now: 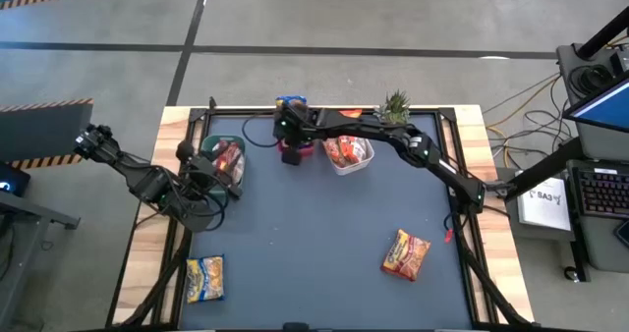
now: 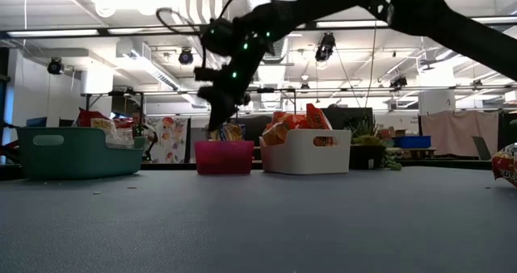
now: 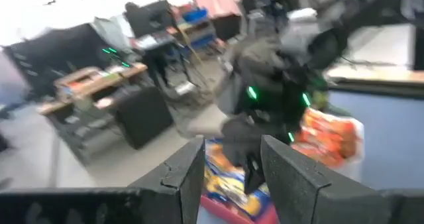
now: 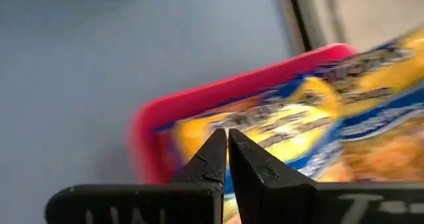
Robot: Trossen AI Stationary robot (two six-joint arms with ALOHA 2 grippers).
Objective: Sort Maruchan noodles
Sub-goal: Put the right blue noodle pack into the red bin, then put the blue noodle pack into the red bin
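**Right gripper over the red bin, two packets loose on the desk**

Nearest the lower edge of the high view, a yellow-and-blue noodle packet [image 1: 204, 278] lies flat at the lower left of the desk [image 1: 314, 244], its crinkled wrapper showing a pale noodle picture. Toward the lower right lies an orange packet [image 1: 406, 253], tilted, with a red border and a yellow centre; its edge also peeks in at the right edge of the low view [image 2: 506, 164]. The two are well apart.

Farther up, at the left of the frame, the left gripper [image 1: 218, 172] sits just beside the green bin [image 1: 211, 143], which holds reddish packets [image 1: 228, 157]. The left wrist view shows its fingers [image 3: 291, 177] spread apart with nothing between them.

Along the upper edge of the desk stand the red bin [image 1: 295, 153] and, to its right, the white bin [image 1: 356, 163] filled with orange-red packets [image 1: 346, 150]. The right arm reaches in from the right of the frame, and the right gripper [image 1: 288, 131] hangs above the red bin. In the right wrist view its fingers [image 4: 212, 161] are fully shut, empty, right over a glossy yellow-and-blue packet in the red bin [image 4: 298, 118] that lies against the pink rim. A small green plant [image 1: 395, 104] stands at the upper edge, to the right of the white bin.
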